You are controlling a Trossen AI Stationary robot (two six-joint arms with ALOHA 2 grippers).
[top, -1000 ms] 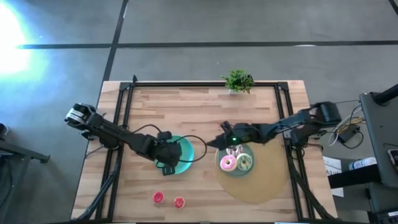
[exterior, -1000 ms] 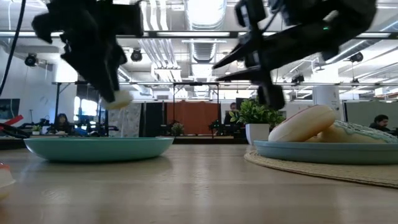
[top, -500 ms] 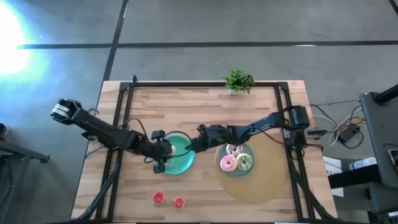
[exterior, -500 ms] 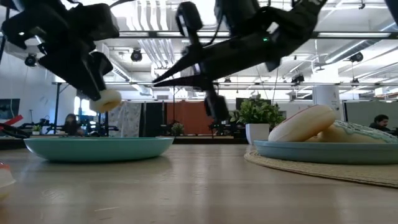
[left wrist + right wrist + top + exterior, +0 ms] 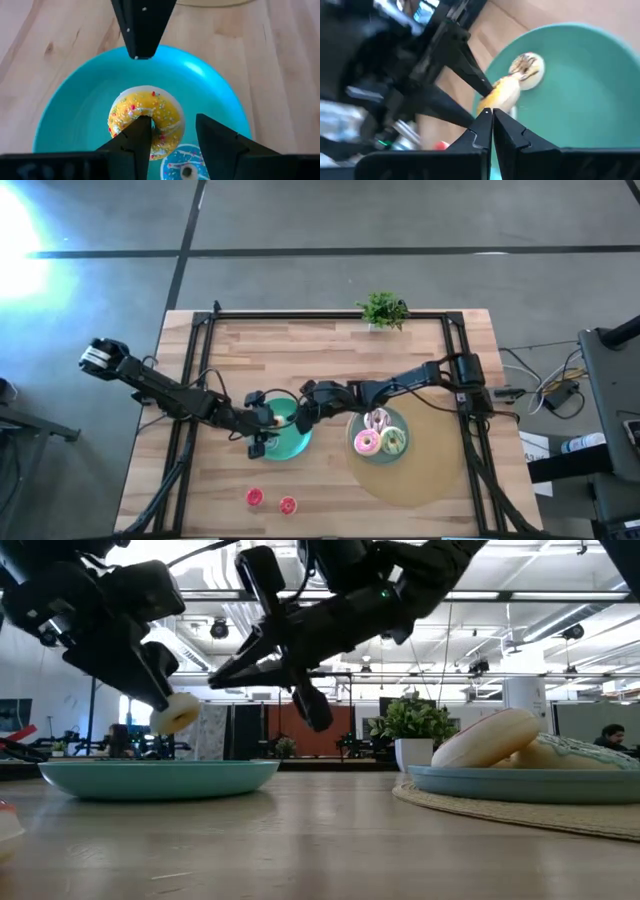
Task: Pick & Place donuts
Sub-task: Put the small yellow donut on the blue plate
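Lowering the yellow donut [image 5: 146, 120] gripped in the left gripper [image 5: 167, 137] jaws onto the teal plate [image 5: 75, 110], avoid the right gripper [image 5: 492, 131], jaws clenched.

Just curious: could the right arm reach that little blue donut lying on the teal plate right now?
Probably not easily. The blue donut lies on the teal plate right under the left gripper, which holds a yellow donut above it; the right gripper hovers close beside.

Place: open-plan lab or office floor, industrial fit-out.
Ceiling [image 5: 300, 600]: exposed ducts, pipes, strip lights.
Floor [image 5: 330, 220]: bare grey concrete around the bench.
Bench: butcher-block table [image 5: 300, 350] on a black metal frame.
Far background: desks, monitors, seated people [image 5: 100, 737], orange wall panel [image 5: 300, 730].
Right edge: cables, equipment cart [image 5: 600, 410].
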